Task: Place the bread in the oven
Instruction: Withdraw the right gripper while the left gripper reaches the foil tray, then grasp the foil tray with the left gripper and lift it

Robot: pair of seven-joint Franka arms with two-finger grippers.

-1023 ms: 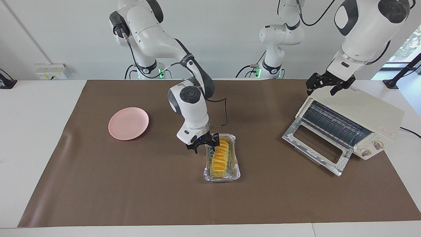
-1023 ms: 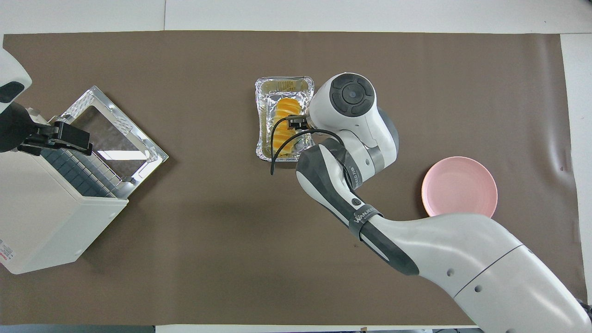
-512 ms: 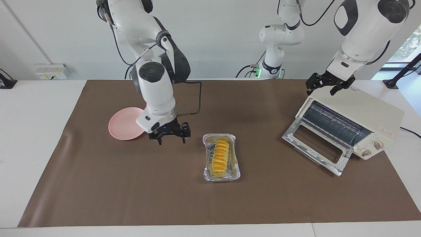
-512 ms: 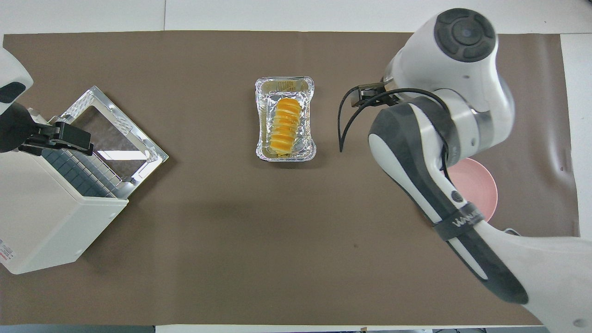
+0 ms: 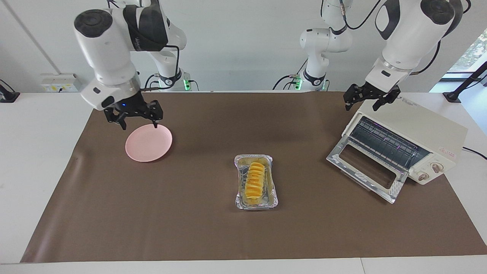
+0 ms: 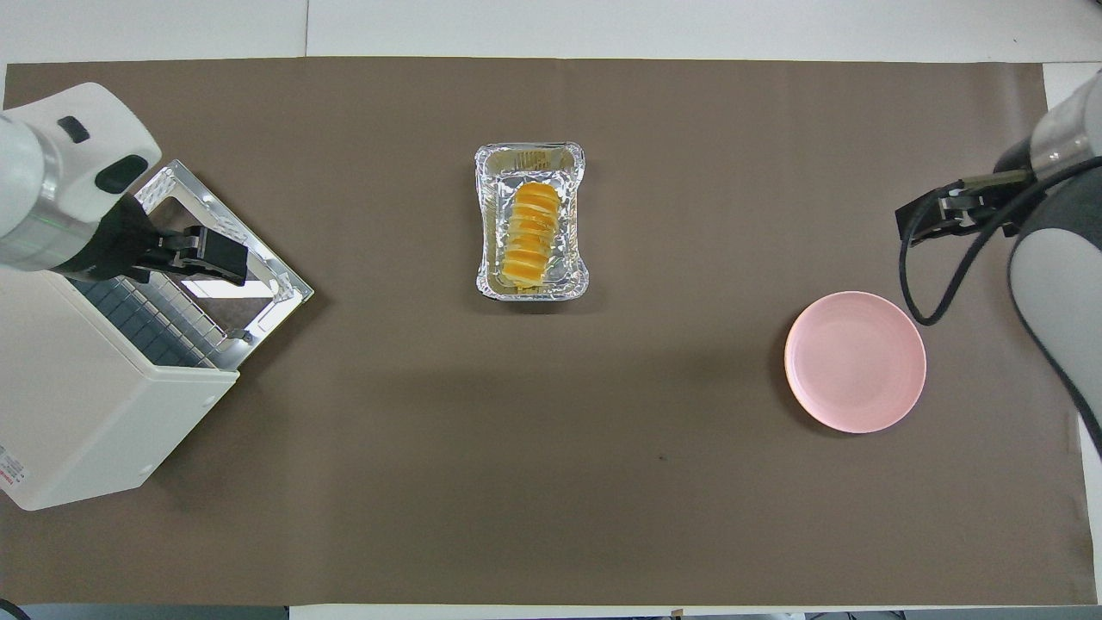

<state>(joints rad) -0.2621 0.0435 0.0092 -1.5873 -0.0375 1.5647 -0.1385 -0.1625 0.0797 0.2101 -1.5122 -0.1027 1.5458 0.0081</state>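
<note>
The bread (image 5: 254, 182) (image 6: 527, 237), a ridged golden-yellow loaf, lies in a silver foil tray (image 5: 274, 192) (image 6: 487, 215) at mid-table. The cream-white oven (image 5: 422, 127) (image 6: 77, 405) stands at the left arm's end, its glass door (image 5: 367, 167) (image 6: 258, 297) folded down and the wire rack showing. My left gripper (image 5: 360, 107) (image 6: 225, 262) hangs open and empty over the oven's open door. My right gripper (image 5: 139, 125) (image 6: 917, 222) is open and empty, raised beside the pink plate.
A round pink plate (image 5: 148, 142) (image 6: 854, 362) lies toward the right arm's end of the table. A brown mat (image 5: 190, 220) covers the tabletop, with white table showing around it.
My right gripper rose off the tray and swung to the right arm's end, ending beside the pink plate; the bread stayed in the tray. The left gripper shifted slightly over the oven.
</note>
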